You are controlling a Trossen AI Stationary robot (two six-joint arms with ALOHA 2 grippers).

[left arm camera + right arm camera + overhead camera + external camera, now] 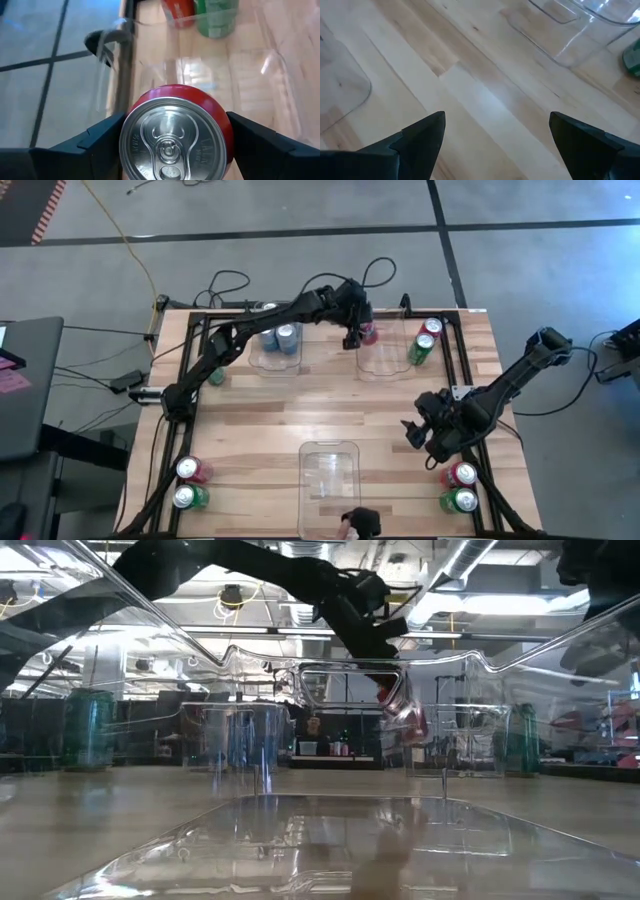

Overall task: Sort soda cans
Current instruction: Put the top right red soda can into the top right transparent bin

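The left gripper (176, 137) is clamped on a red can (179, 135), holding it above the far right bin (385, 358). Released off-centre, the can could clip the bin's wall and tip or roll. The right gripper (496, 135) hovers wide open and empty over bare table (485, 100). The bin's contents are hard to make out through the glare in the low view.

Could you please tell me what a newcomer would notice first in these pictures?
Most striking is the left tool gripping a red can above the clear bin at the table's far right. The far left bin already holds silver-blue cans. The right tool hangs open over bare wood near the right edge.
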